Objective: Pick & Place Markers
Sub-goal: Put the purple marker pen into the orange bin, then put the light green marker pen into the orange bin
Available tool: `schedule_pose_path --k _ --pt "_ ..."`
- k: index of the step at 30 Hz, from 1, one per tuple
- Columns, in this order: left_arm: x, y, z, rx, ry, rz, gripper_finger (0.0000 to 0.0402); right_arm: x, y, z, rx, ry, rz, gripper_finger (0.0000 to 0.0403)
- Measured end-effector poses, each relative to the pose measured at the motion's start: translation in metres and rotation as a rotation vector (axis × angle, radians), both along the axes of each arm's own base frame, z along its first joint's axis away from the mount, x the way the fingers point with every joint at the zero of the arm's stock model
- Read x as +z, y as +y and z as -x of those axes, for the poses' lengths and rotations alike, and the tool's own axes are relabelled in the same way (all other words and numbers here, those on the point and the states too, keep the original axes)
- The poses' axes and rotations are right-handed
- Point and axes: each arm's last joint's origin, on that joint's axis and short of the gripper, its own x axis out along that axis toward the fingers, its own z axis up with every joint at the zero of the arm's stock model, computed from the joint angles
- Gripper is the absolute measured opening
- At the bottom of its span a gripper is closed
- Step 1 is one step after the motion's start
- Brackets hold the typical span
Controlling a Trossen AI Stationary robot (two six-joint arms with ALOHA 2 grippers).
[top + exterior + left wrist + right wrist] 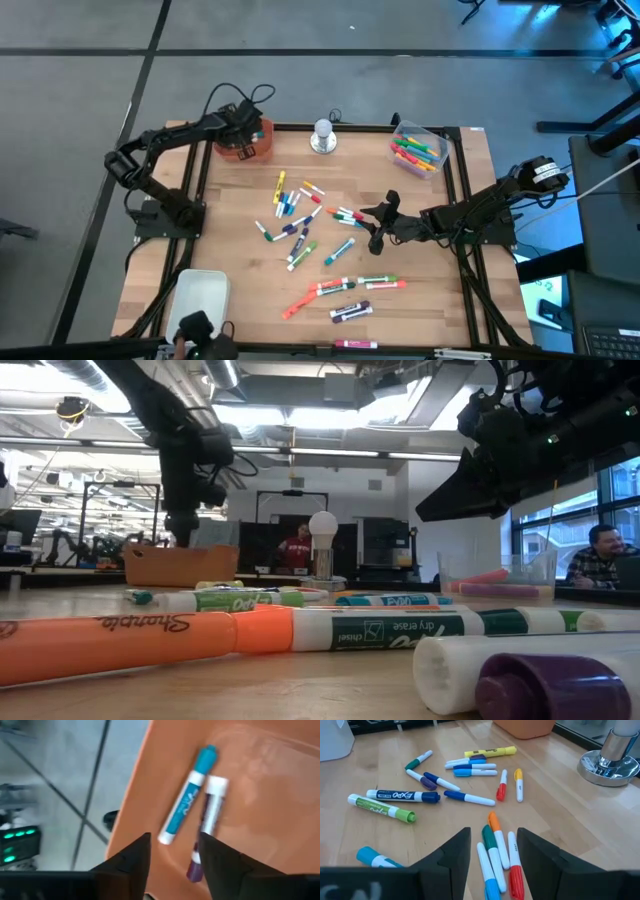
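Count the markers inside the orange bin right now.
2. In the left wrist view, a teal marker and a purple marker lie side by side on the floor of the orange bin. The frame cuts the bin off, so more may be hidden.

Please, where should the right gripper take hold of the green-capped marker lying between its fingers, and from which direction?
The right gripper stands open over a tight bundle. The green-capped marker lies flat, touching an orange-capped one and a blue one. Probably come straight down and pinch across its white barrel, though neighbours may get caught too.
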Motion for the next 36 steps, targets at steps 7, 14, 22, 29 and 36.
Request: schedule_pose_path --k 7,14,22,29,36 --pt "0.021 -0.023 -0.029 0.031 -0.127 -0.03 0.0187 0.0 0.0 0.0 0.0 0.0 0.001 0.0161" --pt "0.015 -0.106 -0.093 -0.048 -0.545 0.394 0.0163 -0.005 -0.002 0.005 -0.004 0.078 0.018 0.0161" --pt "-0.01 -0.251 -0.172 -0.446 -0.733 0.459 0.0153 0.001 -0.005 0.017 0.0 0.126 -0.039 0.0161" --pt "-0.032 -0.309 -0.195 -0.408 -0.599 0.502 0.0153 0.012 -0.005 0.02 0.005 0.063 -0.068 0.0161" --pt "-0.047 -0.321 -0.194 -0.249 -0.403 0.434 0.0153 0.013 -0.005 0.02 0.017 0.062 -0.072 0.0161"
